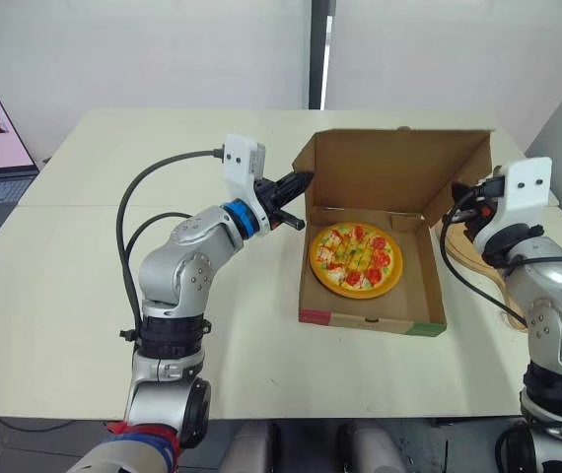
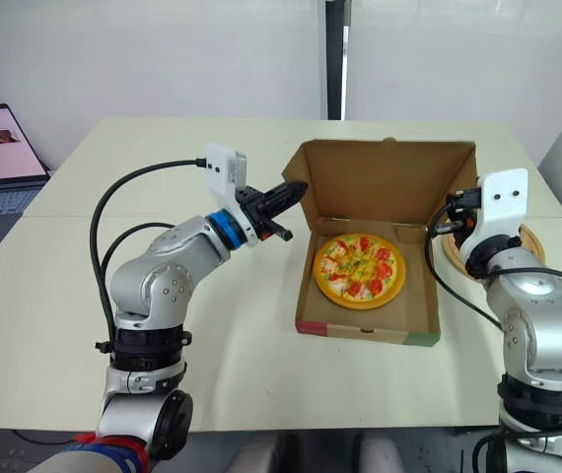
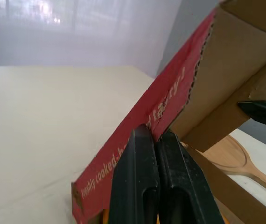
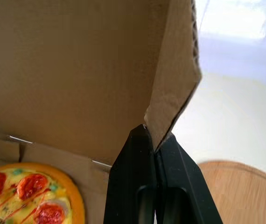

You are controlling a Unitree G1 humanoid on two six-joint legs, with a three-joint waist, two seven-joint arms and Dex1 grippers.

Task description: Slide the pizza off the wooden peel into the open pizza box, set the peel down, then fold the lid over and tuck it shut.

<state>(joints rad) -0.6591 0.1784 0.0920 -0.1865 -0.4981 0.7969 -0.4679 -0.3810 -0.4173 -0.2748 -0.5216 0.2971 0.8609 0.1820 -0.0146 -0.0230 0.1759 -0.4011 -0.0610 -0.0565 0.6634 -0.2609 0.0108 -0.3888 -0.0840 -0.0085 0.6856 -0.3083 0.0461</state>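
Cardboard this thin looks light and floppy, so I hold the brown pizza-box lid point(image 1: 399, 168), upright at 12 o'clock behind the round yellow pizza point(image 1: 356, 258), by its side flaps: left jaws pinched at 9 o'clock, right jaws at 3.

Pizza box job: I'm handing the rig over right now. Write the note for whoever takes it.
Left gripper: shut on the left side flap of the lid.
Right gripper: shut on the lid's right side flap.
The pizza lies in the pizza box. The wooden peel lies on the table, on the robot's right of the box.
Done: pizza in, peel set down.
Left: fold the upright lid over and tuck it shut.
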